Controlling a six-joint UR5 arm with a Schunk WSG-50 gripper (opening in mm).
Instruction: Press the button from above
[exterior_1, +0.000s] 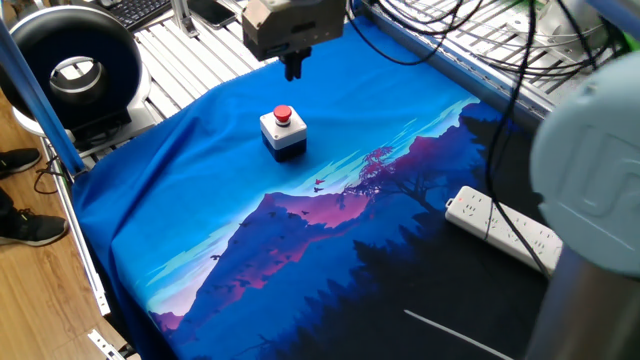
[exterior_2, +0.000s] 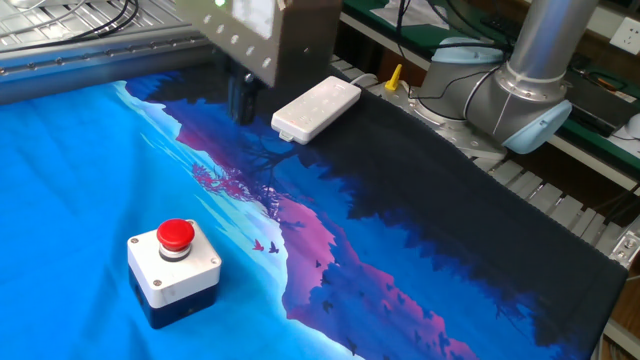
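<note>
The button (exterior_1: 283, 114) is a small red dome on a box with a white top and a black base. It stands on the blue printed cloth, and also shows in the other fixed view (exterior_2: 176, 234) at the lower left. My gripper (exterior_1: 293, 69) hangs above the cloth, much higher than the button, not touching it. In the other fixed view my gripper (exterior_2: 243, 103) is up and to the right of the button. Its dark fingers point down; no gap between them shows.
A long white power strip (exterior_1: 503, 231) with its cable lies on the dark side of the cloth (exterior_2: 316, 107). A round black device (exterior_1: 75, 75) stands at the table's left corner. Cables hang over the slatted table behind. The arm's grey body (exterior_2: 525, 85) rises at the right.
</note>
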